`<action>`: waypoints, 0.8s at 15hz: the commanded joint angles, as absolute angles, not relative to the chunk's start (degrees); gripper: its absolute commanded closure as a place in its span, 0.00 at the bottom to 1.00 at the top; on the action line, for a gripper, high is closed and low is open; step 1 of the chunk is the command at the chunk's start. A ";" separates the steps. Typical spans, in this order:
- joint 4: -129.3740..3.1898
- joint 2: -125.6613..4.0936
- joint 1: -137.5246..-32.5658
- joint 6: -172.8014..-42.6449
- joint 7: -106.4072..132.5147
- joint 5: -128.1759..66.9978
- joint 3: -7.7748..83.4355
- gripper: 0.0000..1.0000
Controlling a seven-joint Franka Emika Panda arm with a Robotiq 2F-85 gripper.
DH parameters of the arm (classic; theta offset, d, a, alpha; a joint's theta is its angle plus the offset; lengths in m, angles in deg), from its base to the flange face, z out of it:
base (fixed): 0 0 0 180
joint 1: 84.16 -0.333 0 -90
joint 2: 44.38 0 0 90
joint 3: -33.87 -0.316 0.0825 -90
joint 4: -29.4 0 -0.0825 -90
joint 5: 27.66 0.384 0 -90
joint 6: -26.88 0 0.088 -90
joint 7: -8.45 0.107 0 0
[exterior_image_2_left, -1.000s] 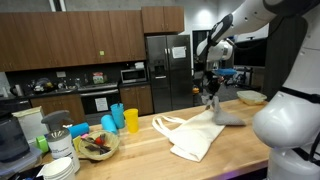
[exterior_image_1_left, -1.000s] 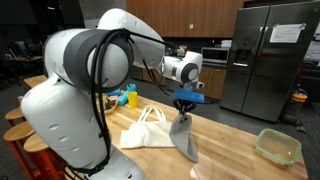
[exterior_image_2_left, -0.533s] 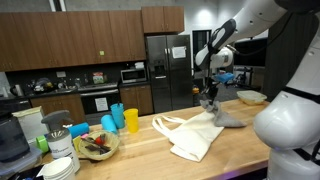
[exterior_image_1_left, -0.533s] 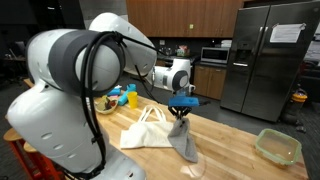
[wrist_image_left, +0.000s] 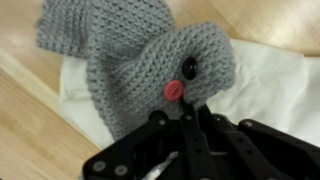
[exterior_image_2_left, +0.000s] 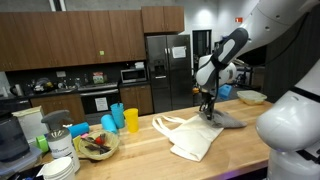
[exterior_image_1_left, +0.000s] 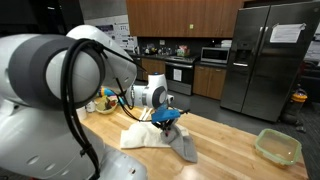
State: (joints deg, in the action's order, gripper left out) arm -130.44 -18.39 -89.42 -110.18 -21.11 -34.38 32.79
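Note:
A grey knitted piece (wrist_image_left: 140,60) with a red button (wrist_image_left: 174,90) and a black button (wrist_image_left: 189,68) fills the wrist view, and my gripper (wrist_image_left: 190,112) is shut on its near edge. In both exterior views the gripper (exterior_image_1_left: 168,118) (exterior_image_2_left: 208,105) hangs low over the wooden counter, lifting one end of the grey knit (exterior_image_1_left: 183,143) (exterior_image_2_left: 225,117) while the rest trails on the surface. A white cloth bag (exterior_image_1_left: 145,135) (exterior_image_2_left: 195,137) (wrist_image_left: 270,80) lies flat under and beside the knit.
A clear plastic container (exterior_image_1_left: 277,146) (exterior_image_2_left: 250,97) sits near the counter's end. Yellow and blue cups (exterior_image_2_left: 125,118), a bowl of items (exterior_image_2_left: 95,145) and stacked dishes (exterior_image_2_left: 60,165) crowd the opposite end. A steel fridge (exterior_image_1_left: 265,60) stands behind.
The arm has swung along the counter and dropped lower, dragging the held end of the grey knit onto the white bag. The jaws stayed shut.

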 commanded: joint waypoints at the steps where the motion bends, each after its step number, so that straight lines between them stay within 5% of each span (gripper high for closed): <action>1: -131.50 -16.62 -92.60 -111.87 -17.24 -39.38 28.69 0.99; 12: -130.06 -17.93 -99.88 -111.51 -6.22 -49.04 16.95 0.99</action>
